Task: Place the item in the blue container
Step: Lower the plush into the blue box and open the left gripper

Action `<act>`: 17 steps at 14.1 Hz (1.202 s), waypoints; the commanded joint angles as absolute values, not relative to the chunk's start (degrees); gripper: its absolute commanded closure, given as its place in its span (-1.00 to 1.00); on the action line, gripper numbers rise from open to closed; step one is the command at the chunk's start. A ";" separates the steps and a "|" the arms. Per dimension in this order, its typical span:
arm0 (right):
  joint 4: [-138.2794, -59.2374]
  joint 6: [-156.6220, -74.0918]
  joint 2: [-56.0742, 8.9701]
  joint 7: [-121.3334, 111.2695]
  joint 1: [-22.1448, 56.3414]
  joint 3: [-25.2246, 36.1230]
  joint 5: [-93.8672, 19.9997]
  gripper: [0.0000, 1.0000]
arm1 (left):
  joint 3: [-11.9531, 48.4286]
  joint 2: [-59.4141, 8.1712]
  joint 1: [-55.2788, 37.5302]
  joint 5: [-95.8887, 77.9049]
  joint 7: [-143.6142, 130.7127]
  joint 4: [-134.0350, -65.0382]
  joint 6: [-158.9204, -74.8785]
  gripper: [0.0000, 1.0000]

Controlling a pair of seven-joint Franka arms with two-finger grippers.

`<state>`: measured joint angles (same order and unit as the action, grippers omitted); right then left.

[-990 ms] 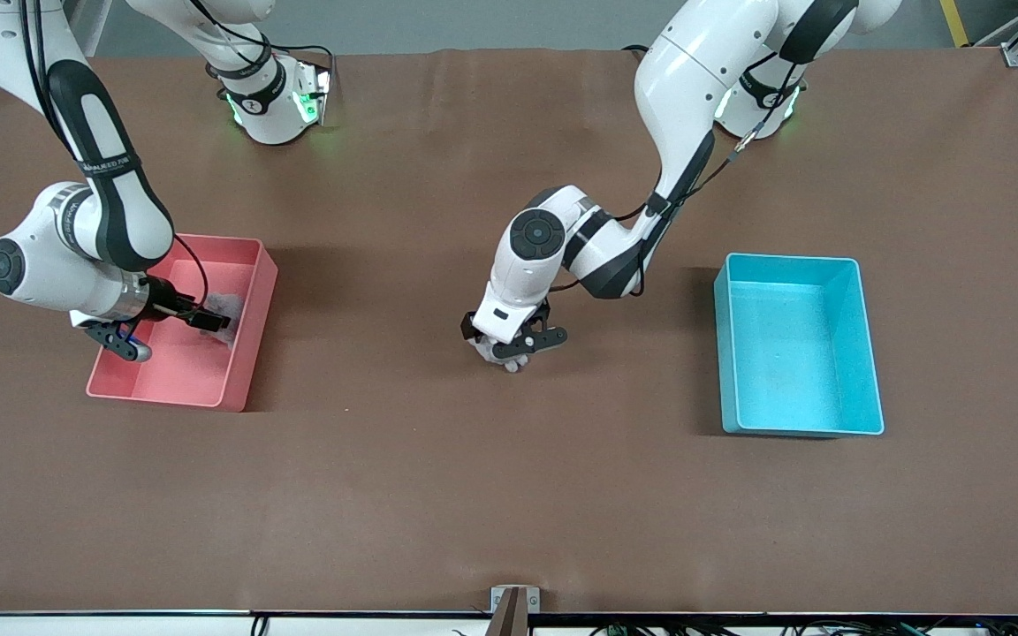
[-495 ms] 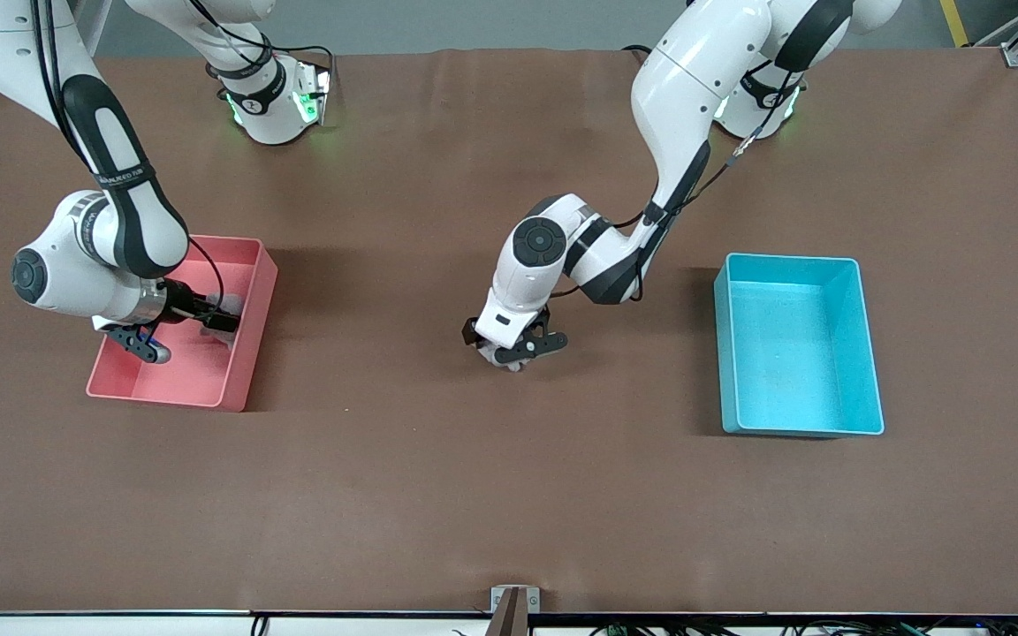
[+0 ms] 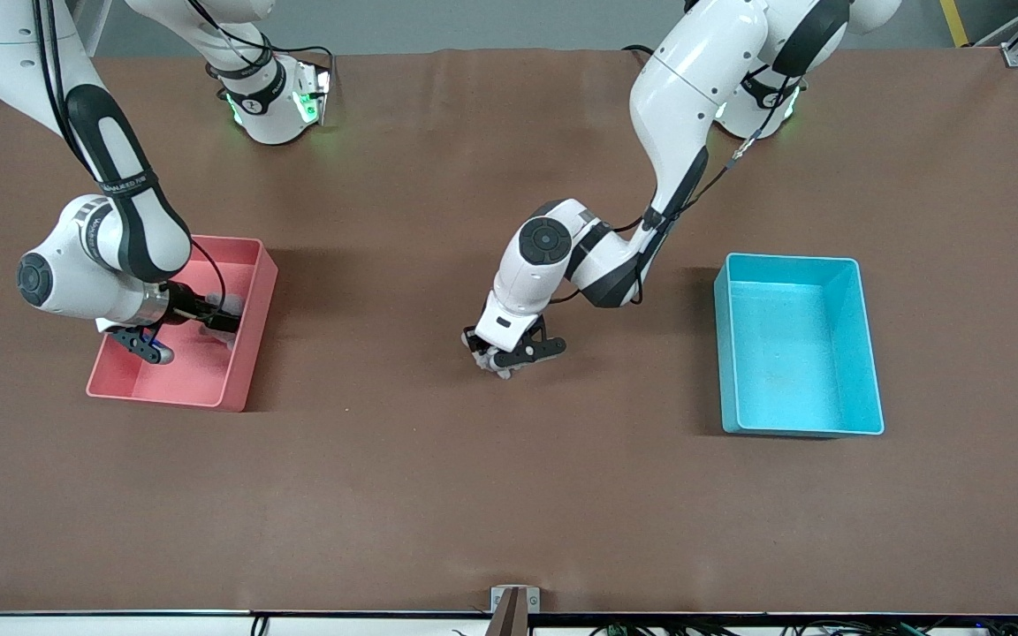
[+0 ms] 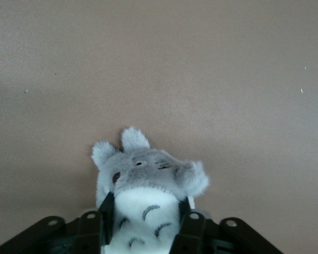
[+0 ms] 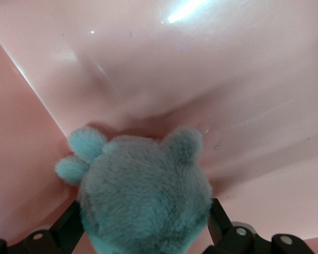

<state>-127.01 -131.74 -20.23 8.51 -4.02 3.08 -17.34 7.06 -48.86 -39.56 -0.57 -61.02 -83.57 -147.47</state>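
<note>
A grey and white plush toy [image 4: 144,182] sits between the fingers of my left gripper [image 4: 144,230], which is shut on its white belly. In the front view this gripper [image 3: 509,358] is low over the middle of the table, and the plush [image 3: 501,371] pokes out under it. The blue container [image 3: 792,353] stands empty toward the left arm's end of the table, well apart from the left gripper. My right gripper [image 5: 143,233] is open around a teal plush toy [image 5: 143,193] down inside the pink bin [image 5: 244,69].
The pink bin [image 3: 182,380] stands toward the right arm's end of the table, with the right gripper [image 3: 208,320] reaching into it. Bare brown tabletop lies between the left gripper and the blue container. A small metal bracket [image 3: 514,601] sits at the table's nearest edge.
The left gripper has sunk a little onto the grey plush and now covers more of it. The right arm has shifted slightly toward the table's middle inside the pink bin.
</note>
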 commanded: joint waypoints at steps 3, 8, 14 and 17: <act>-127.88 -132.36 -20.65 7.12 -4.13 2.81 -19.16 -0.69 | 6.68 -48.26 -38.77 0.35 -61.44 -82.35 -147.57 0.39; -127.79 -132.01 -20.65 7.03 -4.04 2.90 -19.07 0.02 | 6.86 -39.49 -33.06 0.79 -60.56 -83.14 -133.29 0.39; -127.71 -131.92 -20.65 6.68 -4.04 2.90 -19.07 0.80 | 7.29 -20.06 -19.62 0.70 -44.94 -99.02 -122.08 0.39; -127.36 -131.75 -20.65 6.42 -4.13 2.90 -19.07 0.95 | 7.29 -13.73 -11.72 0.70 -33.78 -107.21 -121.99 0.38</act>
<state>-126.70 -131.30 -20.71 8.06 -3.98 2.91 -17.74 6.59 -19.53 -15.84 -0.04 -39.07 -99.10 -121.10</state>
